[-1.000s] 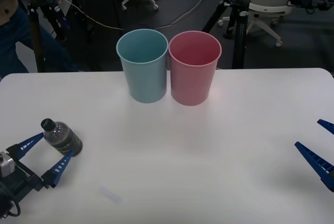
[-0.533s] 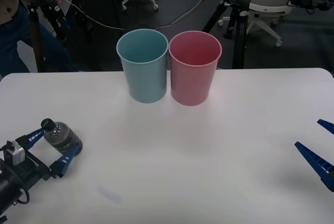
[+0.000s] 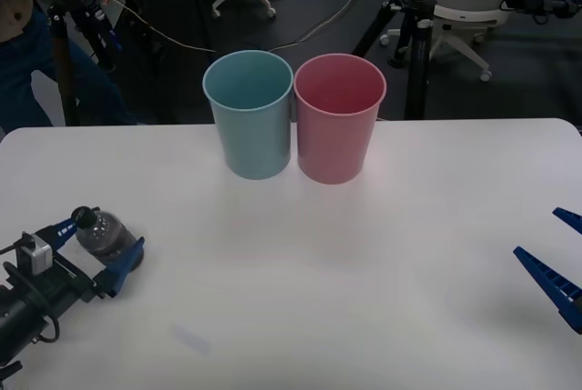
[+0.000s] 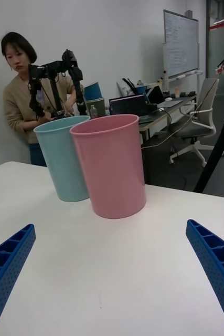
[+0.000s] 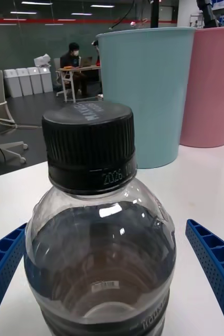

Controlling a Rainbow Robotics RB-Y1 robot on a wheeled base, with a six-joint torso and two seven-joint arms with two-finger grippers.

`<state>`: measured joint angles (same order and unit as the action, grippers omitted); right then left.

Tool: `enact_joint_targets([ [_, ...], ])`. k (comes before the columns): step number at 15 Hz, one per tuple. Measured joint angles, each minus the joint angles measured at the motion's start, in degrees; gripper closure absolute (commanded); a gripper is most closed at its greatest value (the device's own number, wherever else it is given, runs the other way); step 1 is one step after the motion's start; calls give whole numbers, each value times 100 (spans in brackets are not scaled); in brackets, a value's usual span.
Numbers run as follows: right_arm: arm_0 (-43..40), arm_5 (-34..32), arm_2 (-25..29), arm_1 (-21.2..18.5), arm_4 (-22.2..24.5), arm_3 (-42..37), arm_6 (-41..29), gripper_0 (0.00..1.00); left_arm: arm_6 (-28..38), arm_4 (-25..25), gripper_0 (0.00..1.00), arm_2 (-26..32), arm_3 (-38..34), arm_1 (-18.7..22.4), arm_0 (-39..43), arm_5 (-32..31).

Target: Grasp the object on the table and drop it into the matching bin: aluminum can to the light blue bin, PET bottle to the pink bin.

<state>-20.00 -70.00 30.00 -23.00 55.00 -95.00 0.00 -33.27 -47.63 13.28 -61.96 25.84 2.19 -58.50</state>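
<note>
Near the counter's point(image 3: 436, 181) left edge, our left claw point(image 3: 94, 245) stands open around the upright PET bottle point(image 3: 107, 237). Part-filled, slick and squeezable, it seems best gripped mid-body, below the black cap point(image 5: 89, 144). Our right claw point(image 3: 555, 263) waits open, far right.

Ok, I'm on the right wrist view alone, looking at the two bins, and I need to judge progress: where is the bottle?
Observer: The PET bottle stands upright near the table's left front edge, well away from the pink bin.
Operator: Is the left hand on it?
Observer: The left hand has one open finger on each side of it. The left wrist view shows a gap beside one finger.
Operator: Is it capped?
Observer: Yes, with a black cap.
</note>
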Motion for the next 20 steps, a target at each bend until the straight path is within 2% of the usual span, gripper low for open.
enact_joint_targets([
  [1,0,0,0,0,0,0,0,0,16,0,0,0,0,0,-14,22],
  [2,0,0,0,0,0,0,0,0,41,0,55,-1,-1,0,-25,54],
  [3,0,0,0,0,0,0,0,0,67,-3,100,-1,-3,0,-29,92],
  [15,0,0,0,0,0,0,0,0,395,-9,100,9,-98,12,25,200],
  [17,0,0,0,0,0,0,0,0,542,-9,100,13,-605,34,318,508],
  [20,0,0,0,0,0,0,0,0,1202,-94,100,-106,-1773,41,976,1127],
])
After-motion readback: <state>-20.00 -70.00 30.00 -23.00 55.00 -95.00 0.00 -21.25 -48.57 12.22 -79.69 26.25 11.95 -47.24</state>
